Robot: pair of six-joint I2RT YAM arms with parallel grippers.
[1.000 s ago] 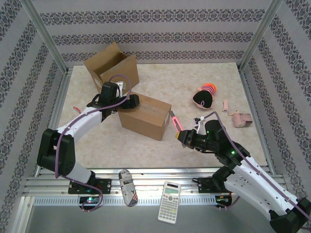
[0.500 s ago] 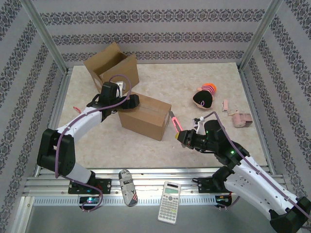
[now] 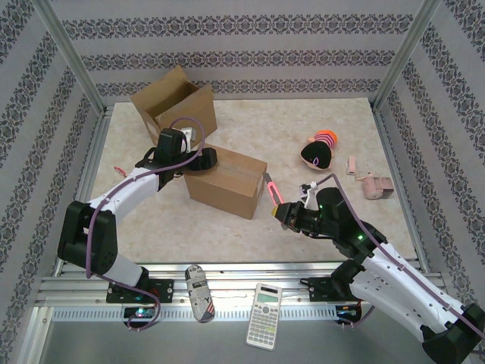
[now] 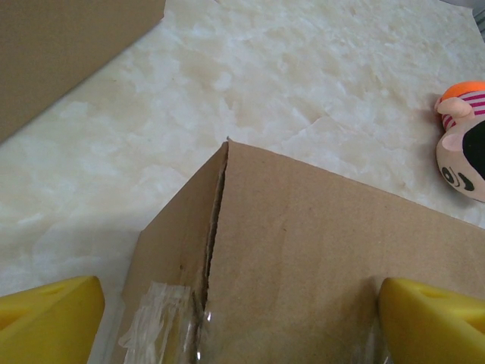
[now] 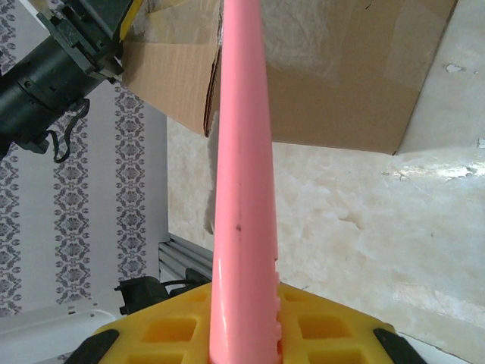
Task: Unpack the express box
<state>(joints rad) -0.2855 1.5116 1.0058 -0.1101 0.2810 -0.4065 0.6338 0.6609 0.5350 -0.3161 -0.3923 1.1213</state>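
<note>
Top external view: the left end effector (image 3: 201, 158) is wide open over the far left end of the taped express box (image 3: 227, 182), with one yellow finger (image 4: 45, 315) at each side of it. The right end effector (image 3: 286, 214) is closed on a pink cutter (image 3: 271, 189), whose tip is close to the right end of the box. The box lies in the middle of the desk (image 3: 303, 121). An open box (image 3: 173, 104) stands far left, and a plush toy (image 3: 320, 149) lies at the right.
</note>
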